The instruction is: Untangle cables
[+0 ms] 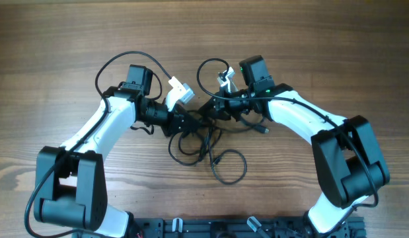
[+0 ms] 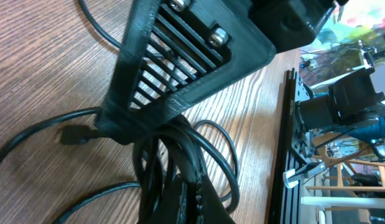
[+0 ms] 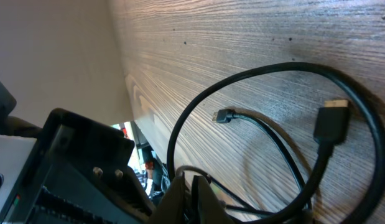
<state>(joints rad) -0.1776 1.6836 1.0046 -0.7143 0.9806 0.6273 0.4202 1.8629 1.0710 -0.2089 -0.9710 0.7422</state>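
The cables (image 1: 203, 135) are thin black cords bunched in a knot at the table's middle, with one loop (image 1: 228, 166) trailing toward the front. My left gripper (image 1: 183, 123) and right gripper (image 1: 216, 108) meet at the knot from either side. In the left wrist view my fingers (image 2: 201, 199) are shut on a bundle of cords (image 2: 161, 155), and a small plug (image 2: 74, 134) lies to the left. In the right wrist view my fingers (image 3: 195, 198) are shut on a cord, and a big loop (image 3: 254, 81) with two plugs (image 3: 332, 121) (image 3: 224, 116) lies on the wood.
The right arm's ribbed black finger (image 2: 180, 56) sits right over the bundle in the left wrist view. The left arm's gripper body (image 3: 74, 168) is close by in the right wrist view. A black rail (image 1: 224, 228) runs along the table's front edge.
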